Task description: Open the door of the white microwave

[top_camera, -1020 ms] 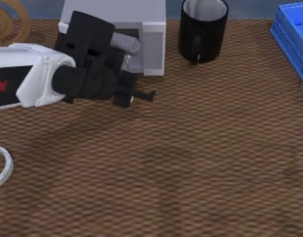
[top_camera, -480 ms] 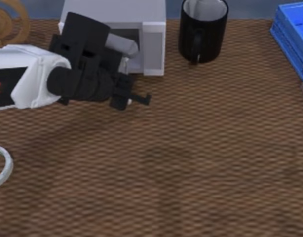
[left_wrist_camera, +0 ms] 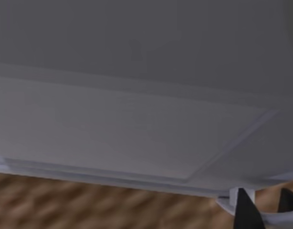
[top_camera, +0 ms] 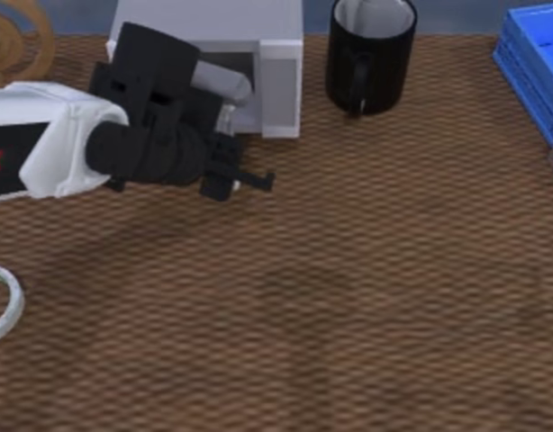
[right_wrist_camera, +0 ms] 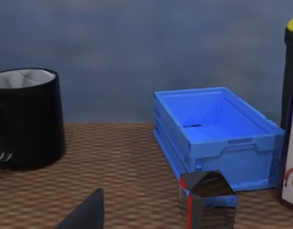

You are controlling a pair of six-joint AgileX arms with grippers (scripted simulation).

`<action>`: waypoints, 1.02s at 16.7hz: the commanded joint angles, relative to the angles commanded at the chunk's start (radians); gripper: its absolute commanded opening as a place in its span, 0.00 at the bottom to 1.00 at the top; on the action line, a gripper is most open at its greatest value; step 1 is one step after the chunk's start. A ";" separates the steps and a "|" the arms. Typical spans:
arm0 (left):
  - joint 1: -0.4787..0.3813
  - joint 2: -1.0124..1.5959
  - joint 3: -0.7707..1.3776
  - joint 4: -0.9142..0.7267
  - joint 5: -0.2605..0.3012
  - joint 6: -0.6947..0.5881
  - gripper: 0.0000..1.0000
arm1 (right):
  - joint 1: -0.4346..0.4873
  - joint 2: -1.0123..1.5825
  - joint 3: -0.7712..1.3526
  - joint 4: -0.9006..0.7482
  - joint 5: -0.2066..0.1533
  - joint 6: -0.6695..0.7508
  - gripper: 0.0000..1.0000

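The white microwave [top_camera: 204, 18] stands at the table's far left-centre, its grey control panel [top_camera: 281, 85] facing the front. My left arm lies across its front and hides most of the door in the top view. In the left wrist view the door [left_wrist_camera: 113, 133] fills the picture at a slant. My left gripper [top_camera: 245, 180] [left_wrist_camera: 266, 210] is just in front of the microwave, shut on the door's white handle [left_wrist_camera: 242, 194]. Only a dark sliver of my right gripper [right_wrist_camera: 91, 212] shows, off to the right, away from the microwave.
A black mug [top_camera: 371, 54] [right_wrist_camera: 27, 119] stands right of the microwave. A blue crate [top_camera: 533, 54] [right_wrist_camera: 218, 129] sits at the far right, with a dark bottle [right_wrist_camera: 292, 109] and a grey, red-striped object [right_wrist_camera: 208, 200] near it. A white ring [top_camera: 2, 301] lies at the left edge.
My left gripper has shifted a little to the left and toward the front, still at the microwave's front. It has held still over the last half second.
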 joint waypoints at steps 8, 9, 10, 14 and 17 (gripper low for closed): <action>0.000 0.000 0.000 0.000 0.000 0.000 0.00 | 0.000 0.000 0.000 0.000 0.000 0.000 1.00; 0.000 0.000 0.000 0.000 0.000 0.000 0.00 | 0.000 0.000 0.000 0.000 0.000 0.000 1.00; 0.000 0.000 0.000 0.000 0.000 0.000 0.00 | 0.000 0.000 0.000 0.000 0.000 0.000 1.00; 0.006 -0.009 -0.013 -0.003 0.027 0.023 0.00 | 0.000 0.000 0.000 0.000 0.000 0.000 1.00; 0.028 -0.032 -0.031 0.002 0.062 0.071 0.00 | 0.000 0.000 0.000 0.000 0.000 0.000 1.00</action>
